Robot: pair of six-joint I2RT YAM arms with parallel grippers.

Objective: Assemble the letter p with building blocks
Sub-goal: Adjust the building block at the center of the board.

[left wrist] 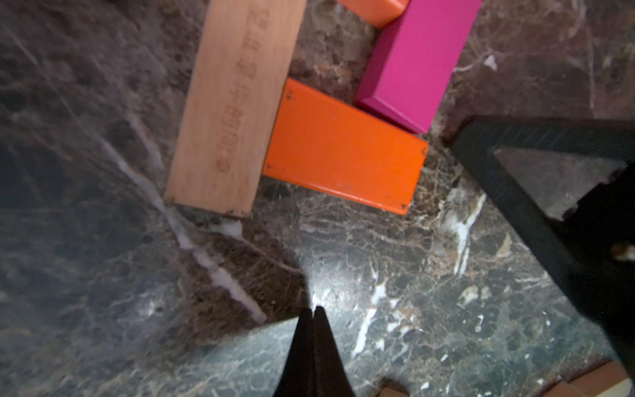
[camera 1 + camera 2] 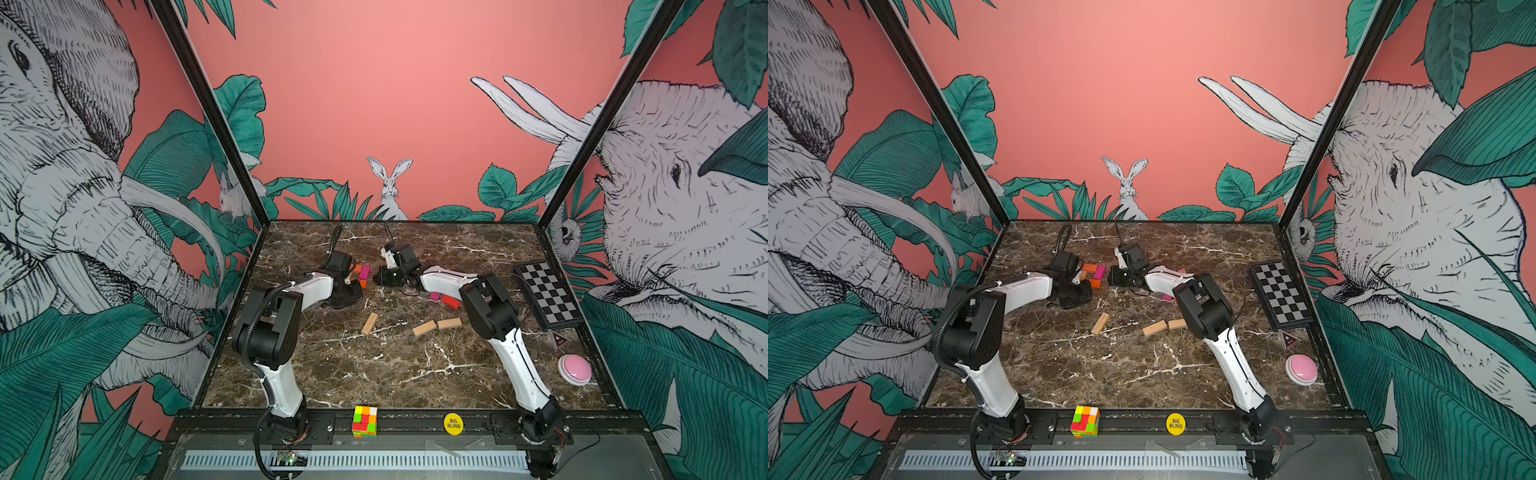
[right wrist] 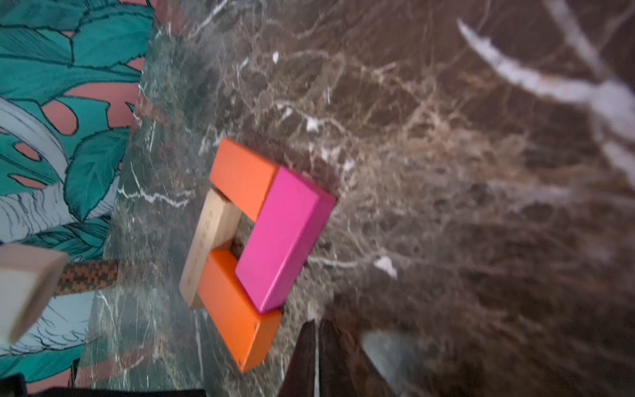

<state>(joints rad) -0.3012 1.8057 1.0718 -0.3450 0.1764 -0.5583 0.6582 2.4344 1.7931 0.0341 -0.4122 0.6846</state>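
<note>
Roughly square ring: painted magenta brick (image 3: pixel 283 237), orange bricks (image 3: pixel 240 178), engraved tan brick (image 3: pixel 211 237).

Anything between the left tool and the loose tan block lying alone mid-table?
Nothing visible. Only bare marble table lies between the shut left tool and that tan block.

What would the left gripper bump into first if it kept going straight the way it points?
Most likely the nearer orange block, lying flat just ahead of the shut left gripper. The tips seem low over the marble table, so they might scrape that first; depth is unclear.
</note>
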